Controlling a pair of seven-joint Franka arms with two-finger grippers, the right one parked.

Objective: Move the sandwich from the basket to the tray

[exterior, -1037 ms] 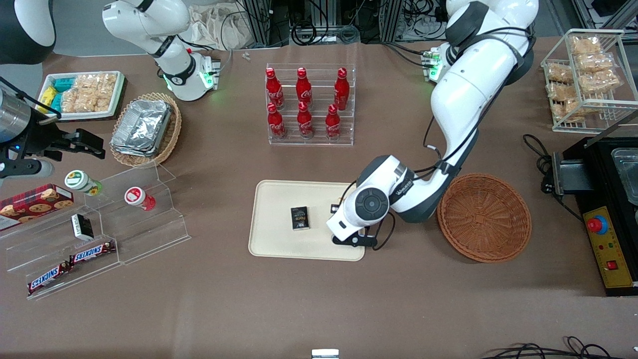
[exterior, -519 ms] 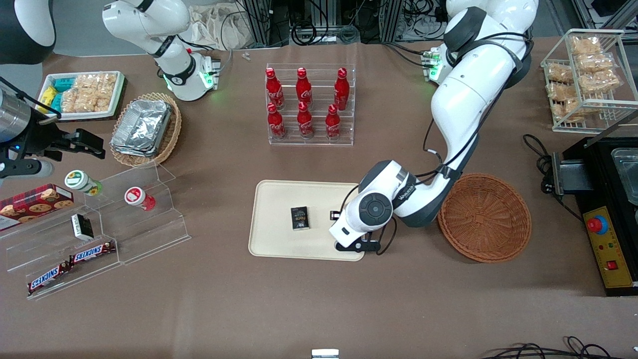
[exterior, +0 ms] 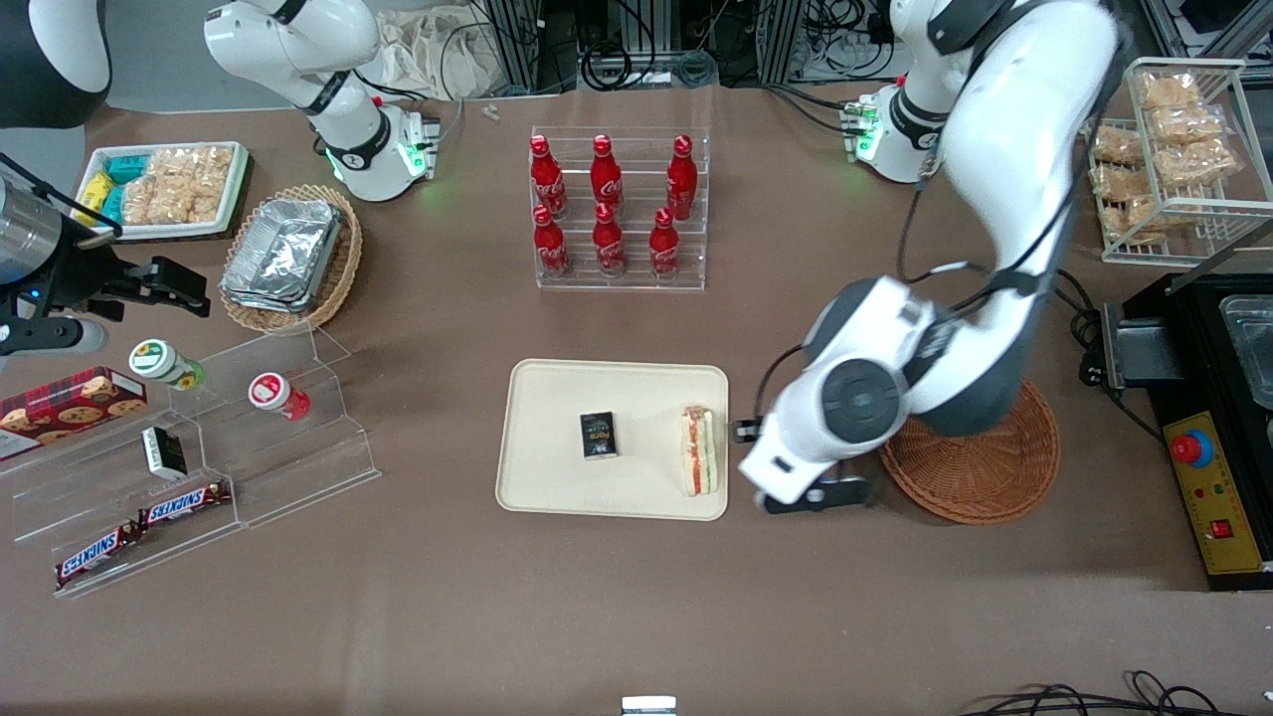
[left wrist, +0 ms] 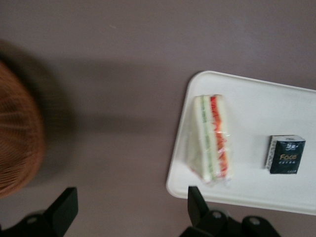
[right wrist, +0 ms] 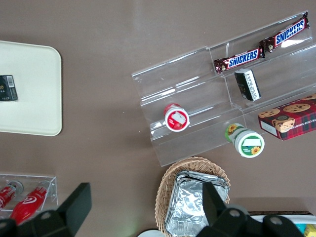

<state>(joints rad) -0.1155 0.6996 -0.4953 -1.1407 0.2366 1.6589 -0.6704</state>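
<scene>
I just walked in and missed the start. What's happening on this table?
The working arm has moved a sandwich from the basket to the tray. The sandwich now lies on the tray, at the edge nearest the basket, beside a small dark packet. The gripper is open and holds nothing; it hangs over bare table between tray and basket. The basket looks empty where visible.

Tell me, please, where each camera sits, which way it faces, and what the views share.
Front view: high, facing both arms; end effector between tray and basket.
Left wrist view: on the working arm, looking down at sandwich, tray; open fingers show.
Right wrist view: on the parked arm, over the acrylic shelf.
All three share the tray and dark packet.
</scene>
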